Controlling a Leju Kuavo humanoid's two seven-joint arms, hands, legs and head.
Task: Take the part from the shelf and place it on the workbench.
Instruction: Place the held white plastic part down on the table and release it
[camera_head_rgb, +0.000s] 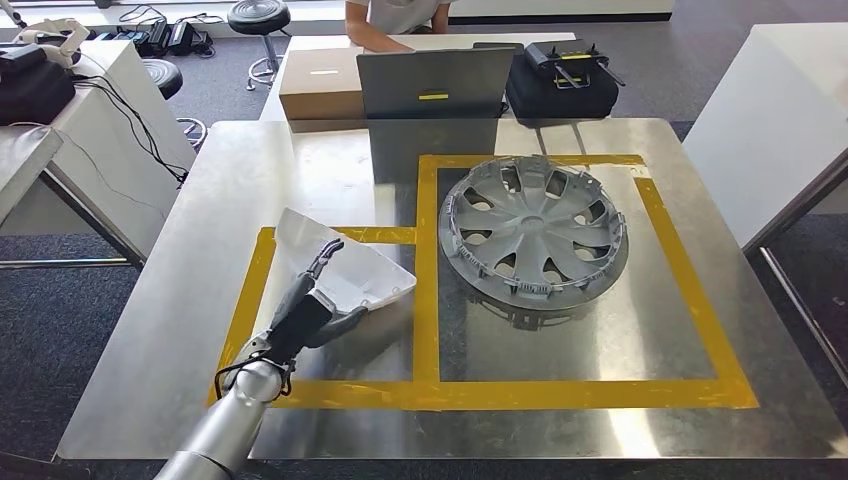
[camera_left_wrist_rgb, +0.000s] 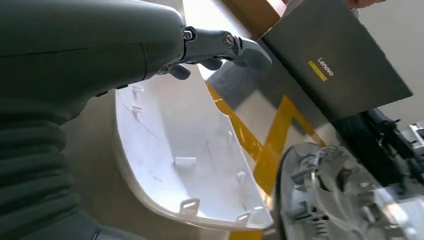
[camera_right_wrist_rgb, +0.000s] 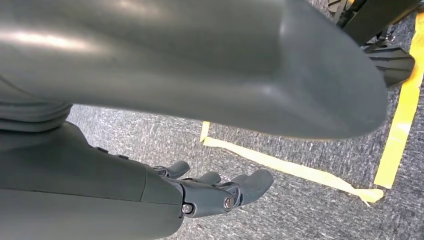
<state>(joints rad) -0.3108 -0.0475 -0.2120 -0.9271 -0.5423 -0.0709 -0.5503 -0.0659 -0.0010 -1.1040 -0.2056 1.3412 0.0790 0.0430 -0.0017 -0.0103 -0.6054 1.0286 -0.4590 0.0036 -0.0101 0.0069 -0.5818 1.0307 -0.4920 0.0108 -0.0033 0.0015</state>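
The left hand (camera_head_rgb: 305, 318) was seen resting on the white part (camera_head_rgb: 345, 268), its dark fingers (camera_head_rgb: 322, 256) laid along the part's hollow inner face and the thumb spread out beside the rim; whether the part was pinched or merely touched could not be told. In the left wrist view the white part (camera_left_wrist_rgb: 185, 165) was shown with its ribbed inside turned up and small clips along its edge. The part lay on the table (camera_head_rgb: 150, 330), inside the smaller yellow-taped box (camera_head_rgb: 262, 262), just beside the silver wheel cover (camera_head_rgb: 536, 238) that filled the larger box. Its long axis ran away from the hand, slanting toward the wheel cover, so the part lay directly ahead of the left hand. The left hand was plainly the nearer one; a release and withdrawal seemed all that remained. The right hand (camera_right_wrist_rgb: 215, 192) hung over grey carpet, its fingers loosely apart and holding nothing. Beyond the wheel cover a grey laptop (camera_left_wrist_rgb: 340, 65) stood, its lid marked "Lenovo" with a yellow strip.
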